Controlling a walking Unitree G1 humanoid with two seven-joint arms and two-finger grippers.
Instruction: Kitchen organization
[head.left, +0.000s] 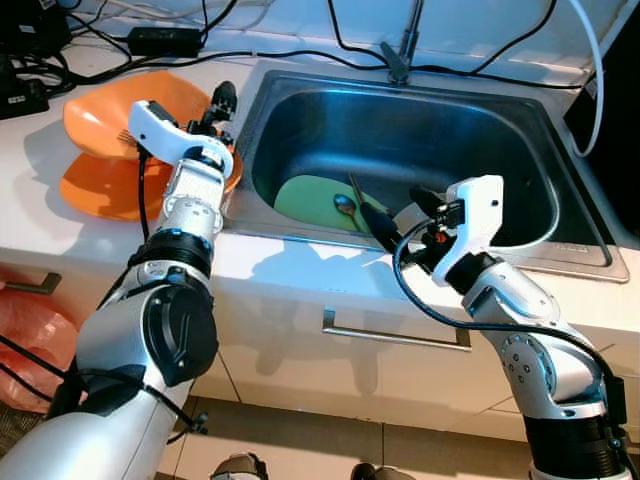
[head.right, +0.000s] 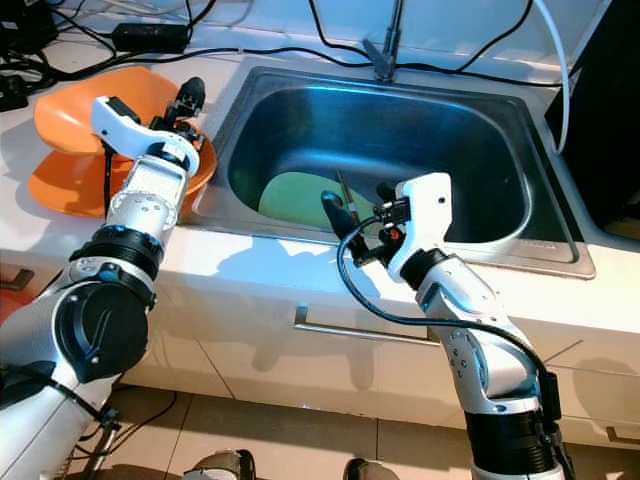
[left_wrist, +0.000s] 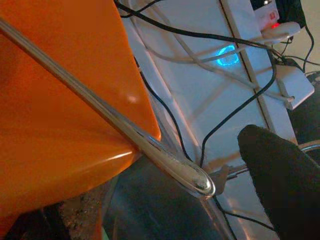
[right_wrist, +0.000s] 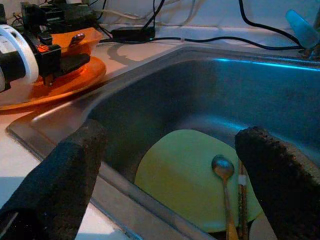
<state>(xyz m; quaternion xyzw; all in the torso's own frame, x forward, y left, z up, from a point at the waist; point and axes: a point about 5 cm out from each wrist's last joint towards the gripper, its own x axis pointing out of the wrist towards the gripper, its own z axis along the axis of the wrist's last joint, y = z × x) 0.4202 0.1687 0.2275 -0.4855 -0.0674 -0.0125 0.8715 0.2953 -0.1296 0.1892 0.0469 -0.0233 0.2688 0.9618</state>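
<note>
- The right gripper (right_wrist: 170, 165) hovers at the near rim of the sink (head.left: 500, 120), its 2 fingers spread wide and empty.
- In the basin lies a green plate (right_wrist: 185, 175) with a spoon (right_wrist: 223, 172) and chopsticks (right_wrist: 241, 200) on it.
- The left gripper (head.left: 218, 108) is over the orange plates (head.left: 105, 130) on the left counter, beside a metal utensil handle (left_wrist: 125, 127); I cannot tell its grip.
- Risk: a steep reach could knock the rim, or pinch the spoon and chopsticks together.
</note>
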